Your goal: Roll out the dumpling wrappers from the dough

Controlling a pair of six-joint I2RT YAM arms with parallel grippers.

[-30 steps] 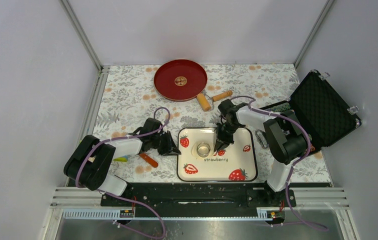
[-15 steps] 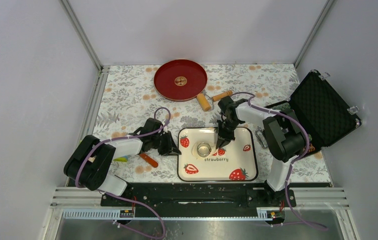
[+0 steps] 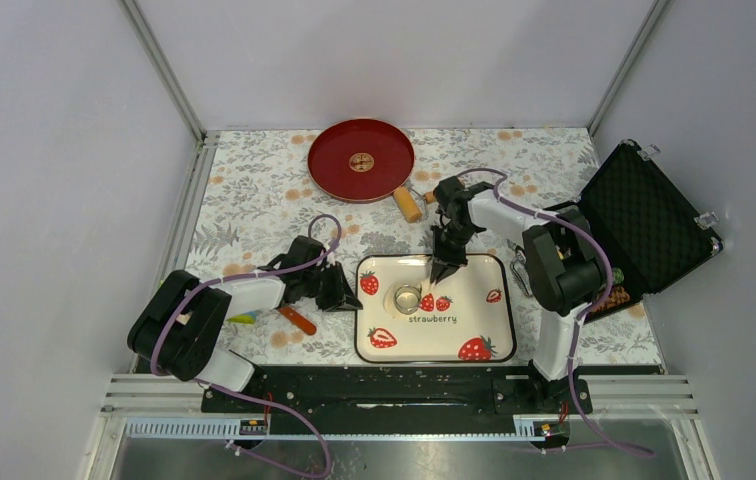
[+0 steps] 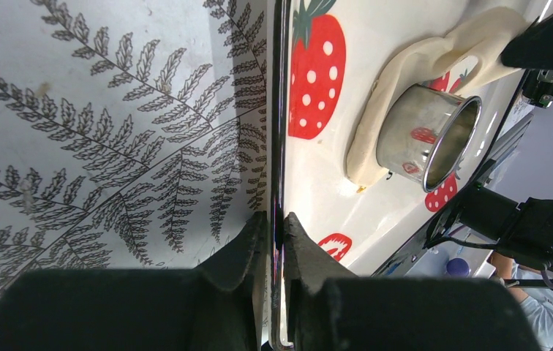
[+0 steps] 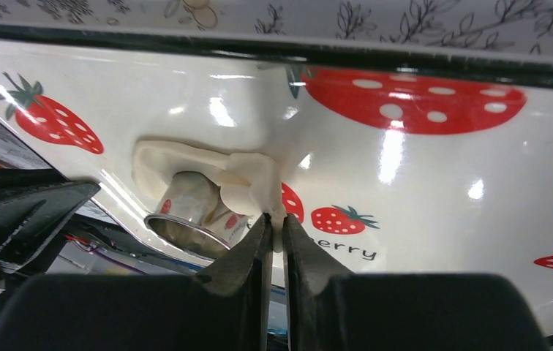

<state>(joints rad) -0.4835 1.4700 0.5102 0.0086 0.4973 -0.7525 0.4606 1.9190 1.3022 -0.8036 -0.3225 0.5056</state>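
Pale grey walls close in a counter covered in a leaf-and-flower print, with a white strawberry tray lying at its near middle. A sheet of cream dough is draped on the tray's left half, and a metal cutter stands pressed into it. An empty red plate rests at the far side, well apart from the tray, with a rolling pin just right of the plate. The step in hand looks like stripping the surplus dough from around the cutter so that a cut round is left inside it. To do it well, the pull should go slow and low, out and away from the cutter, so the sheet parts at the cut line rather than stretching or dragging the cutter across the glossy tray. The tray must not slide, and soft dough may tear or cling to the fingers. The right pincer is clenched almost closed on a raised fold of the dough just beside the cutter. The left pincer is clenched on the tray's left rim, apparently pinning it down.
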